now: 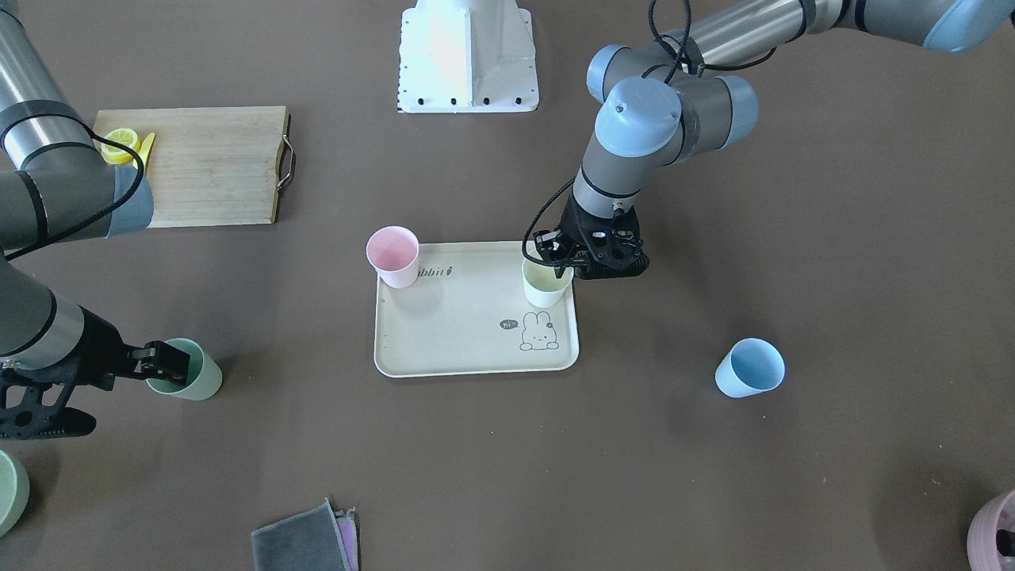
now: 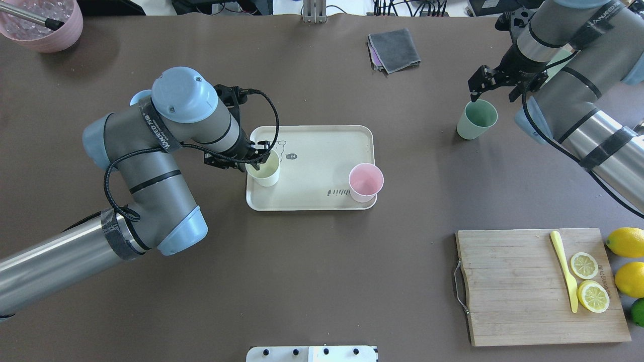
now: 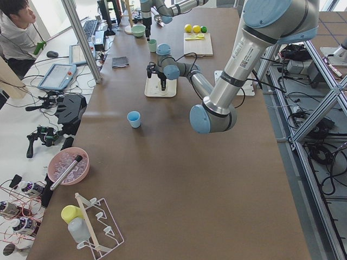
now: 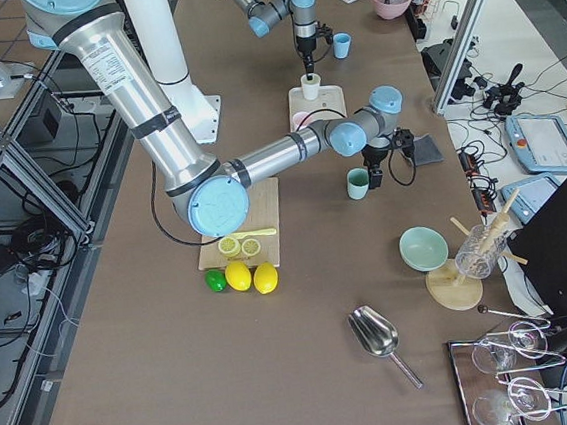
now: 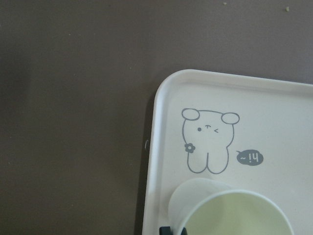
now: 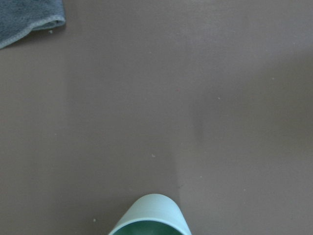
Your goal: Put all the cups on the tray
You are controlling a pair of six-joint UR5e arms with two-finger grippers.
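Note:
The cream tray lies mid-table. The pink cup stands upright in one corner of it. My left gripper is shut on the rim of the cream-white cup, which stands on the tray beside the bunny drawing; the left wrist view shows the cup close up. The sage green cup stands on the table off the tray. My right gripper is open just above its rim. The light blue cup stands alone on the table on the tray's other side, hidden in the overhead view.
A bamboo cutting board with lemon slices and a yellow knife lies near my right side, whole lemons beside it. A grey cloth lies at the far edge. A mauve-pink pot and a pale green dish sit at corners.

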